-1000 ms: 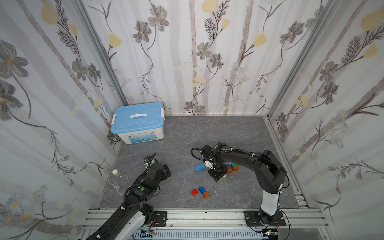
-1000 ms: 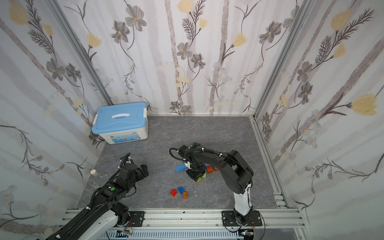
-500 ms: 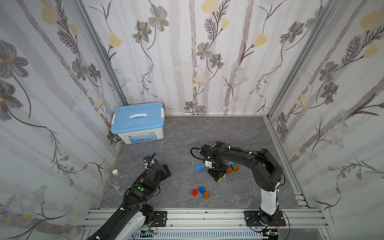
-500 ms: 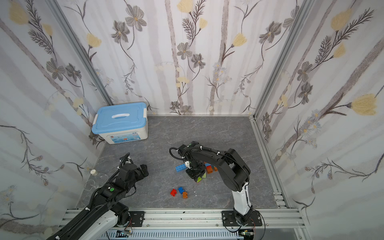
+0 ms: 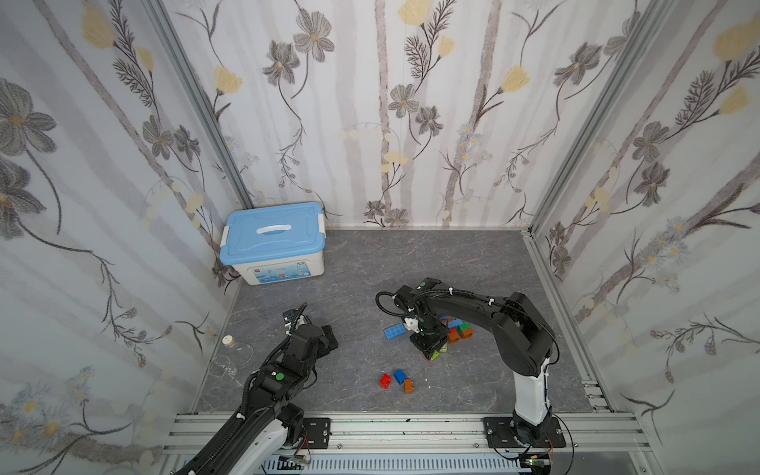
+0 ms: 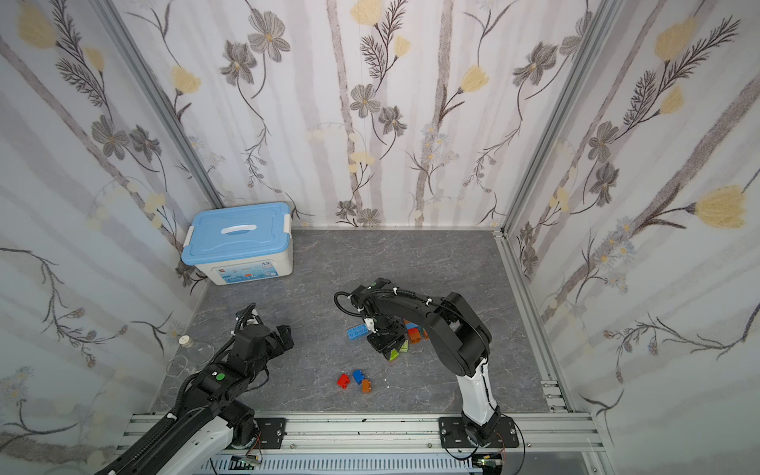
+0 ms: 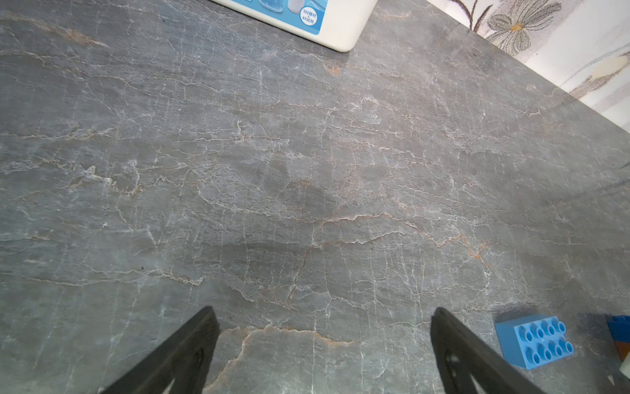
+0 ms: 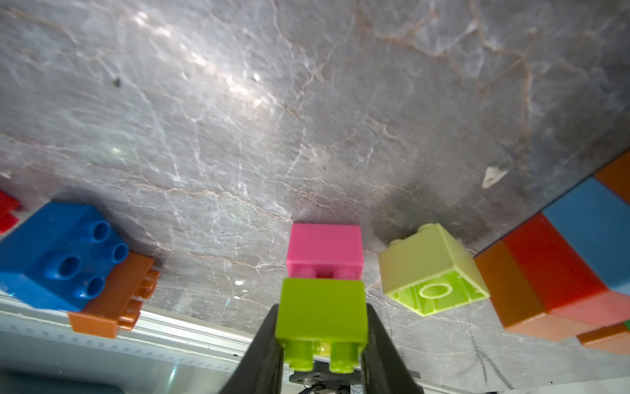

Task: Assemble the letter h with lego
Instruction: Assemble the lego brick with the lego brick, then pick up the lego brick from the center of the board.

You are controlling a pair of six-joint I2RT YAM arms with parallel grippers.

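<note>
My right gripper [image 8: 322, 317] is shut on a lime lego brick [image 8: 322, 312], studs toward the camera. A pink brick [image 8: 324, 249] sits against the lime brick's far end, on the grey floor. In both top views this gripper [image 5: 429, 347] [image 6: 386, 345] points down beside a cluster of orange, red, blue and green bricks [image 5: 460, 331]. A pale lime brick [image 8: 431, 269] lies overturned next to it. A long light-blue brick [image 5: 395, 331] lies to its left. Red [image 5: 385, 381], blue [image 5: 399, 376] and orange [image 5: 408, 385] bricks lie nearer the front. My left gripper [image 7: 324, 324] is open over bare floor, holding nothing.
A white storage box with a light-blue lid [image 5: 273, 242] stands in the back left corner. A clear glass flask [image 5: 230, 353] lies by the left wall. Aluminium rails [image 5: 390, 427] run along the front edge. Flowered walls close in three sides.
The right arm has shifted only slightly and keeps its grip on the lime brick. The left arm has not moved.
</note>
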